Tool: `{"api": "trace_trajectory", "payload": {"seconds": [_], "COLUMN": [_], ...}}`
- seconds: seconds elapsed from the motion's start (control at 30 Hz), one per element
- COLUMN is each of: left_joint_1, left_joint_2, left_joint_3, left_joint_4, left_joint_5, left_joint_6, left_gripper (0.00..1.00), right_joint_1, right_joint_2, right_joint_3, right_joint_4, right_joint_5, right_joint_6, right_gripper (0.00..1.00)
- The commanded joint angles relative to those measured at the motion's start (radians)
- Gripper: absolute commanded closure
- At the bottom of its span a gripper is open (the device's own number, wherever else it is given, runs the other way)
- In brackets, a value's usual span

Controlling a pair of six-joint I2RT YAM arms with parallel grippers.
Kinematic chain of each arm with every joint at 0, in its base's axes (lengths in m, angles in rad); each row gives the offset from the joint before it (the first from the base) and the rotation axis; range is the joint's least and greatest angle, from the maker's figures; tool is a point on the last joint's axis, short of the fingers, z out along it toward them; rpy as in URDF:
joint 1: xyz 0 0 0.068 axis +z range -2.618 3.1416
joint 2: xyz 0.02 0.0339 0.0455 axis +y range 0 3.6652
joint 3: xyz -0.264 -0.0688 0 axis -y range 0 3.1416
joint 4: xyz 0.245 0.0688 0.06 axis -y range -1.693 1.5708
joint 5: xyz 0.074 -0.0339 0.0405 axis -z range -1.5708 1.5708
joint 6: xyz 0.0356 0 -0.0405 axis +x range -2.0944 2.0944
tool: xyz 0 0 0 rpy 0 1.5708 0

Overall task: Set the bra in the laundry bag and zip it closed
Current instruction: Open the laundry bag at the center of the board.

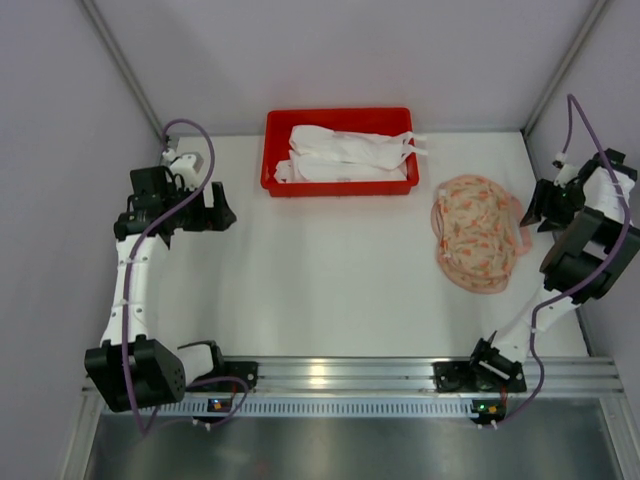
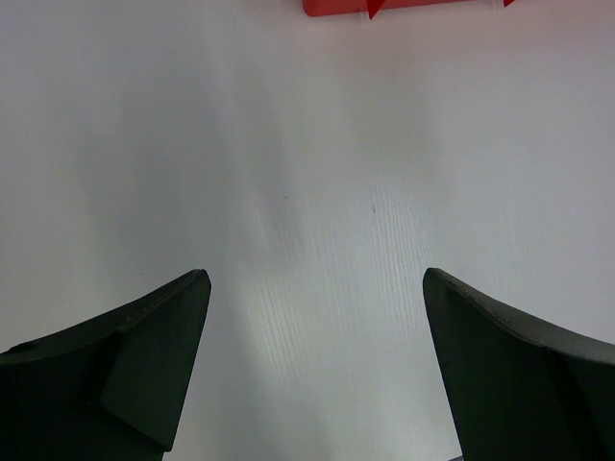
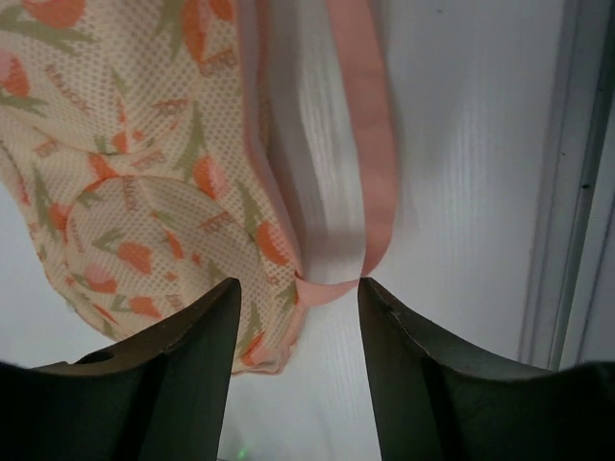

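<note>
From above, the red tray (image 1: 338, 188) stood at the back middle of the white table (image 1: 330, 290). The white bra (image 1: 345, 155) lay inside it, filling most of its floor, with a strap end hanging over the right rim. The tray held only white cloth, and I could not tell whether that was one garment or more.

The laundry bag (image 1: 475, 235), peach mesh with an orange flower print, lay flat on the table to the right of the tray and nearer the arms, apart from it.

The left gripper (image 1: 224, 217) hung to the left of the tray, near its front corner. The right gripper (image 1: 530, 212) was well to the right of the tray, at the far right edge of the bag.

The left wrist camera added what the top view could not. Its fingers (image 2: 154, 327) were spread wide with only bare table between them, and a sliver of the red tray showed at the top edge.

The right wrist camera showed the mesh close up and a pink loop (image 3: 370, 173) of trim running from the bag. The loop's bend lay right at the tips of the right fingers (image 3: 192, 355). These stood partly apart with table showing in the gap. I could not tell whether either tip touched the loop.
</note>
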Motion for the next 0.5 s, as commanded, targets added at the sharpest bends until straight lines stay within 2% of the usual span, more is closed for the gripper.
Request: {"api": "trace_trajectory", "payload": {"seconds": [0.0, 0.13, 0.47], "left_joint_1": [-0.002, -0.002, -0.002], "left_joint_2": [0.013, 0.039, 0.093], "left_joint_3": [0.046, 0.056, 0.11], "left_joint_4": [0.012, 0.012, 0.0], "left_joint_5": [0.023, 0.037, 0.043], "left_joint_6": [-0.004, -0.004, 0.022], "left_gripper": [0.02, 0.01, 0.01], "right_joint_1": [-0.044, -0.053, 0.002], "right_joint_2": [0.01, 0.035, 0.061], "right_joint_3": [0.048, 0.031, -0.053], "right_joint_4": [0.041, 0.078, 0.163], "right_joint_5": [0.091, 0.152, 0.158], "right_joint_6": [0.002, -0.013, 0.014], "right_gripper": [0.47, 0.51, 0.57]}}
